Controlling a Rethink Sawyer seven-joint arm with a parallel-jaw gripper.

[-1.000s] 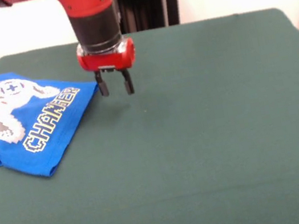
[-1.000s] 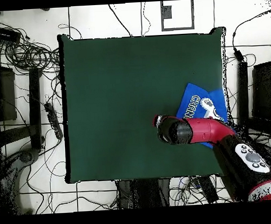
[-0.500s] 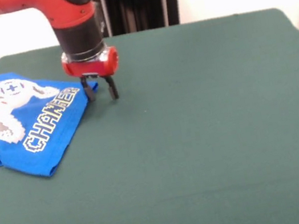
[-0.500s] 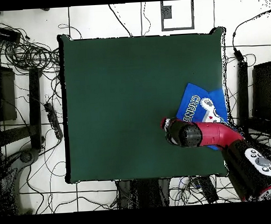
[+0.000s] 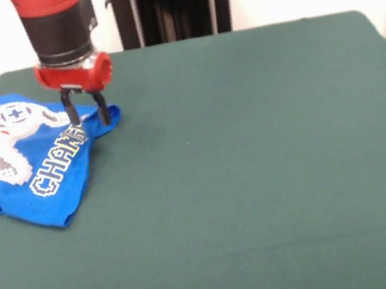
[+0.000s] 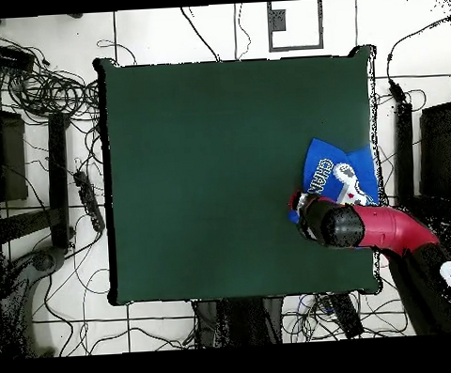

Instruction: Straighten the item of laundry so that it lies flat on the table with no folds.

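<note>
The item of laundry, a bright blue T-shirt with a white pixel print and yellow-outlined letters, lies crumpled and folded at the left edge of the table. In the overhead view the item of laundry sits by the table's right edge, partly under the arm. My gripper hangs open right over the shirt's right-hand corner, one finger on each side of the cloth's edge. From overhead the gripper itself is hidden beneath the red arm.
The shirt's left part droops over the table's left edge in the front view. Cables and dark stands lie on the floor around the table in the overhead view.
My gripper has moved left in the front view, from beside the shirt to over its right corner. The shirt's right corner has buckled inward; the rest has not moved. The fingers stay open.
</note>
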